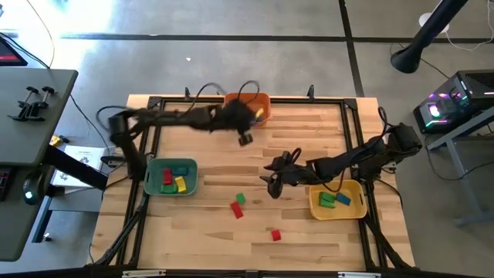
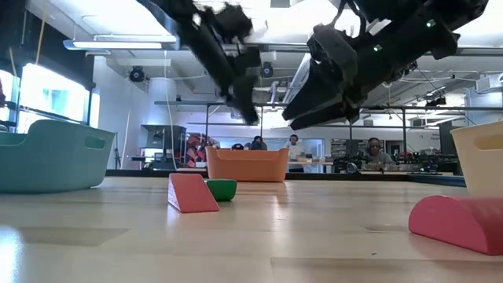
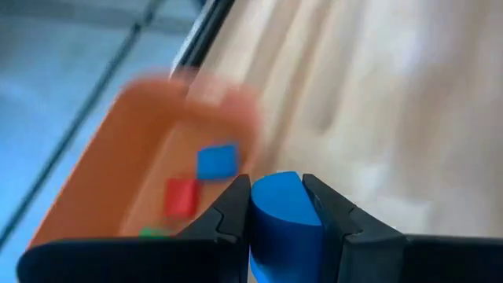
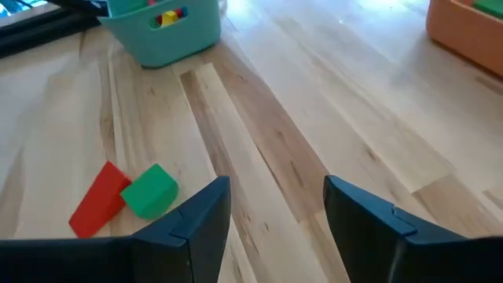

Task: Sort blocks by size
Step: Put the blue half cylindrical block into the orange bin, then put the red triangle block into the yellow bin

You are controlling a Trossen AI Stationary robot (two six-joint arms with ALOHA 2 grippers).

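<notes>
Blue block [image 3: 284, 216], gripped by left claw [image 3: 275, 206] nr orange bin [image 3: 141, 157], could be dropped short if released early; right claw [image 4: 275, 206] is held open.

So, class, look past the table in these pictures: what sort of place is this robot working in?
Most likely a robotics lab or open workshop. In the low view, people sit at desks beyond the wooden table under bare ceiling pipes. From above, a lit computer tower stands on a side bench on a concrete floor.

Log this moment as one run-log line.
left gripper: shut on blue block by orange bin | right gripper: open, empty, above table
</notes>
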